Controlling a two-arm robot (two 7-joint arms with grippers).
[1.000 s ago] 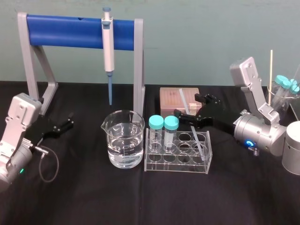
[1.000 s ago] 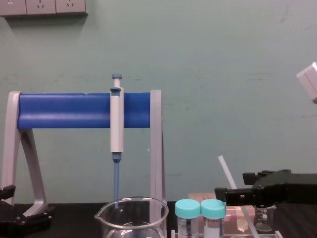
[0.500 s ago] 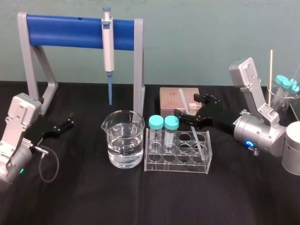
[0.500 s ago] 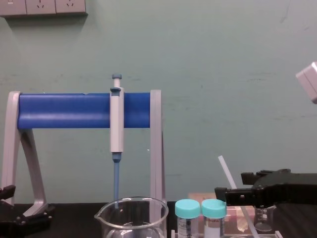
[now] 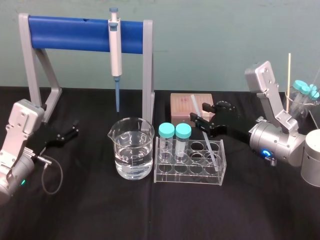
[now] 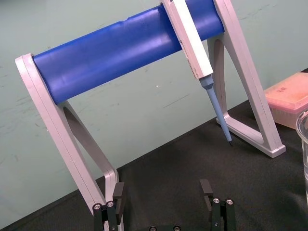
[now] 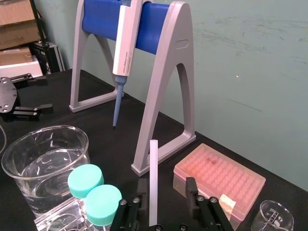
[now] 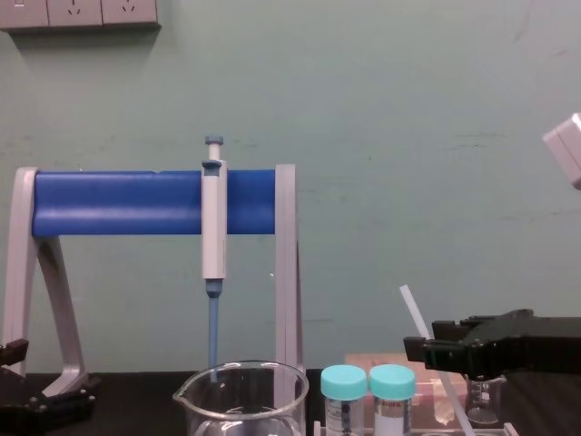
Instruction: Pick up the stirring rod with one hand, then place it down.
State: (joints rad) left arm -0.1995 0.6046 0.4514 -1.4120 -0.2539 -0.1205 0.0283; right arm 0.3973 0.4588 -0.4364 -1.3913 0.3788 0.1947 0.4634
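right gripper is closing with its jaws either side of the stirring rod, not clamped. the rod leans tilted in the right end of the clear rack, mid table. left gripper is parked open near the left edge.

Translucent matt stirring rod, glossy clear beaker, matt black cloth.

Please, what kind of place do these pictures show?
Probably a laboratory bench: a pipette hangs on a blue stand, a glass beaker holds clear liquid, and capped tubes stand in a clear rack. The right gripper is closing around the stirring rod; the left gripper is idle by the stand.
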